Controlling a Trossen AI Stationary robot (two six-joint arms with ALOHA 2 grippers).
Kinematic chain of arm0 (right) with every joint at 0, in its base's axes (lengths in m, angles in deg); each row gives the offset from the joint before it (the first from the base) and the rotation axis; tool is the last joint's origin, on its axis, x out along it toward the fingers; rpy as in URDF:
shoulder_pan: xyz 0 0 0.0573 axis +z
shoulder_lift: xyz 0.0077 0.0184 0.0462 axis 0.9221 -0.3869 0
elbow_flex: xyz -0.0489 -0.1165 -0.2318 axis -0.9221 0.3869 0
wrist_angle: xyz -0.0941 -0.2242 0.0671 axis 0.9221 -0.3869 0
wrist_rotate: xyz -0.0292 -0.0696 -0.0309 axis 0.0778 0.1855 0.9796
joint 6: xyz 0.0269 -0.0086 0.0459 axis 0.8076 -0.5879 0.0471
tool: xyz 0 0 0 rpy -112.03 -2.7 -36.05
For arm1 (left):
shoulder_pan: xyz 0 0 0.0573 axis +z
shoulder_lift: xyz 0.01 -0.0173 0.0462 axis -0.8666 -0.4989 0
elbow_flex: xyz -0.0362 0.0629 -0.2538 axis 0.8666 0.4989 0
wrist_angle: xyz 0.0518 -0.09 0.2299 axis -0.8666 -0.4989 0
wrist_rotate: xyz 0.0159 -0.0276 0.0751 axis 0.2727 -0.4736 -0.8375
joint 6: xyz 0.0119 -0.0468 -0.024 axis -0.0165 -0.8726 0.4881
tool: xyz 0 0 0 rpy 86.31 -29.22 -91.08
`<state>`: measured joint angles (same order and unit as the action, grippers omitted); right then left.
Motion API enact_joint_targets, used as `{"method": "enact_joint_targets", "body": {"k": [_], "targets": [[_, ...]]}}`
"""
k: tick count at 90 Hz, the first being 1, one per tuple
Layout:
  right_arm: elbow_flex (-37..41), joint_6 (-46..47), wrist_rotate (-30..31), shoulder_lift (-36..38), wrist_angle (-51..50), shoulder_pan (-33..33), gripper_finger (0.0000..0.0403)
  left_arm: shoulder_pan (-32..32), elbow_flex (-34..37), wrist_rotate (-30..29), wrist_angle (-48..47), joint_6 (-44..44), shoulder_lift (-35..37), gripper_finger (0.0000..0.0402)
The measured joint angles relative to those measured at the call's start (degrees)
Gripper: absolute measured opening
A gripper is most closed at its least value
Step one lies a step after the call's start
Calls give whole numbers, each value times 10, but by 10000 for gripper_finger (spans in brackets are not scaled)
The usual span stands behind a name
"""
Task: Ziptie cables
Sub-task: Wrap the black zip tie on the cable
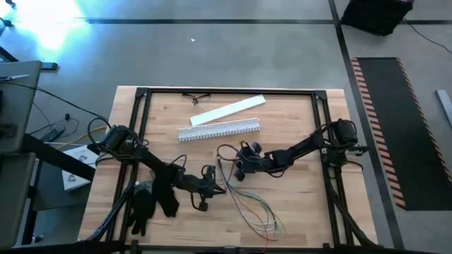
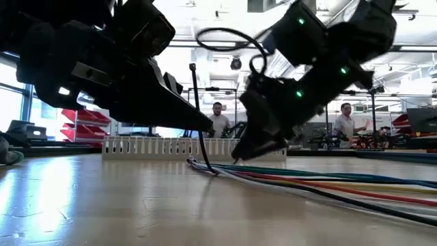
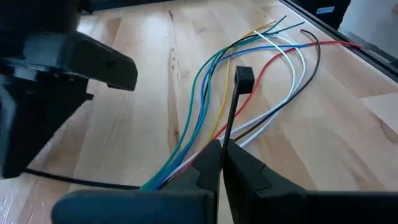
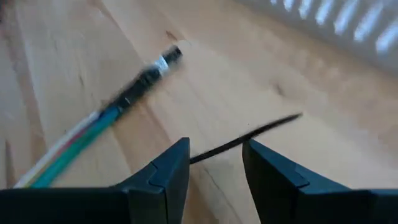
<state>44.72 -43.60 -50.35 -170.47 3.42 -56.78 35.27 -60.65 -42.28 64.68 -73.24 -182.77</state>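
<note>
Multicoloured cables (image 1: 248,204) lie on the wooden worktop (image 1: 296,204), their long axis slanting from a gathered end at centre frame down to loose tips fanning toward the lower right. Left tool (image 3: 222,149) is clenched on a black zip tie (image 3: 233,102) that stands upright beside the gathered end. Right tool (image 4: 216,163), just right of that end, is released, a thin black strap (image 4: 249,138) lying between its fingers. White slotted channel (image 1: 219,130) lies above.
</note>
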Motion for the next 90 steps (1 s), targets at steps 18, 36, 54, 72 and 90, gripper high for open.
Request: {"method": "enact_joint_targets", "body": {"k": [18,36,54,72,90], "targets": [[37,34,-28,0,79,-9,135,0,0,0,0,5,0,0],[44,45,-44,0,102,-23,135,0,0,0,0,5,0,0],[43,-4,-82,0,131,-18,125,0,0,0,0,5,0,0],[43,-16,-65,0,130,12,66,0,0,0,-2,5,0,0],[38,-47,6,0,137,40,7,0,0,0,-2,4,0,0]]}}
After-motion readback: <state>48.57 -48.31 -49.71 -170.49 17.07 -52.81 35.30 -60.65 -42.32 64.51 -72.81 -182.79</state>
